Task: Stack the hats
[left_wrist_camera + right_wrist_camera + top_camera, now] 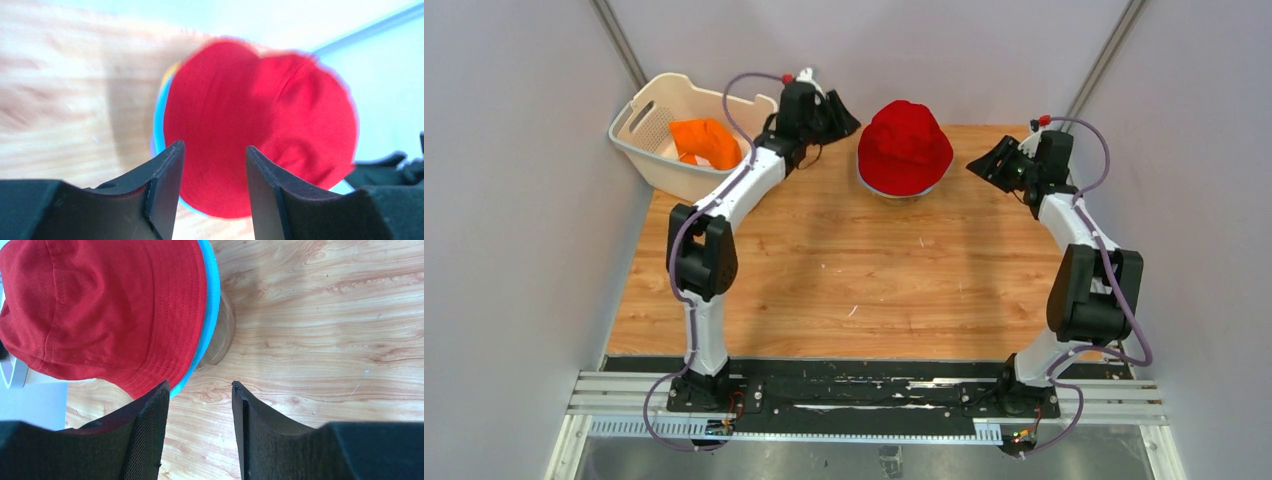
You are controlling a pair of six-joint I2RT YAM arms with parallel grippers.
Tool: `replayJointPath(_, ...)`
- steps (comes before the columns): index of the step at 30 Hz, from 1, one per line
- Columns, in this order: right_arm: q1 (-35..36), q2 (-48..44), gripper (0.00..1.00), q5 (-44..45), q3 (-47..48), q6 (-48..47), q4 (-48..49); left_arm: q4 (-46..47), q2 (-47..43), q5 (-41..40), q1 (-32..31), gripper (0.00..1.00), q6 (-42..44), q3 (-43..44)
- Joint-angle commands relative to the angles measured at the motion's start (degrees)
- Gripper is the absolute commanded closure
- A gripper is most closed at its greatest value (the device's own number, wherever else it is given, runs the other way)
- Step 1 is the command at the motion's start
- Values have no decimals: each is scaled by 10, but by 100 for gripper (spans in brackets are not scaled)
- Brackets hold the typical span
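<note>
A red hat (904, 145) sits on top of a stack at the back middle of the table. A teal brim (210, 315) and a clear stand's base (222, 335) show under it in the right wrist view. The left wrist view shows the red hat (260, 130) with teal (159, 120) and yellow (170, 75) edges beneath. The lavender hat is hidden. An orange hat (707, 142) lies in the white basket (649, 155). My left gripper (839, 118) is open and empty, just left of the stack. My right gripper (984, 165) is open and empty, just right of it.
The white perforated basket stands at the back left, overhanging the table's left edge. Grey walls close in on both sides and the back. The wooden table (844, 280) spreads in front of the stack.
</note>
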Motion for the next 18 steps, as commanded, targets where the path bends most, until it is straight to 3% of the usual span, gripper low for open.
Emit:
replayJointPath(1, -4, -29, 51, -6, 24, -22, -14, -257, -21, -184, 4, 43, 183, 236)
replayJointPath(4, -2, -32, 51, -15, 34, -34, -29, -398, 45, -316, 30, 29, 250, 440)
replayJointPath(6, -2, -36, 51, -18, 34, -35, -29, -456, 80, -337, 71, 26, 244, 526)
replayJointPath(8, -1, -38, 51, -23, 33, -34, -27, -464, 82, -311, 129, 26, 207, 494)
replayJointPath(11, -1, -36, 51, -39, 27, -25, -15, -411, 51, -276, 190, 26, 176, 360)
replayJointPath(15, -1, -31, 51, -58, 17, -13, 4, -313, 25, -288, 213, 26, 209, 232)
replayJointPath(18, -1, -30, 51, -62, 14, -10, 8, -285, 43, -310, 214, 26, 240, 223)
